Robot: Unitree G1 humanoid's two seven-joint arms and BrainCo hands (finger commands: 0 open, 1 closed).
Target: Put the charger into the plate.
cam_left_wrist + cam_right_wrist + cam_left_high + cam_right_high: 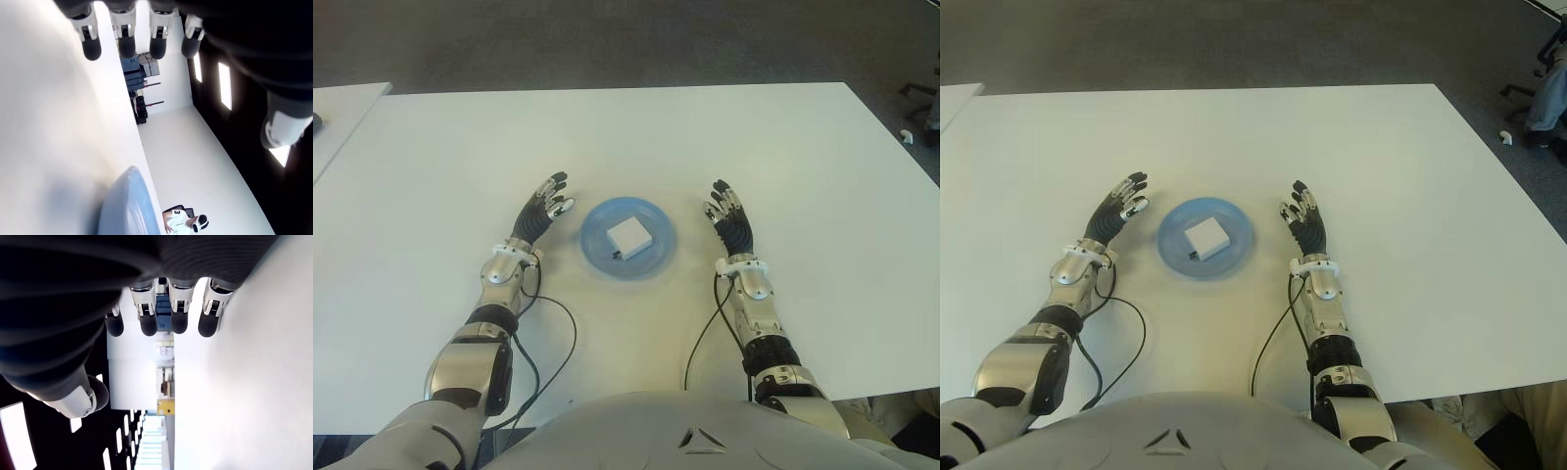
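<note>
I see the charger (628, 236) lying in the plate (658, 258) on the white surface (803, 157); my left hand (539, 213) and right hand (730, 218) flank it (fingers released, holding nothing).

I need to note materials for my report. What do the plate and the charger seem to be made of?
The plate looks like light blue plastic, smooth, with a soft sheen along its rim; glazed ceramic cannot be excluded. The charger inside it looks like white hard plastic, a flat square block with an even, matte surface.
</note>
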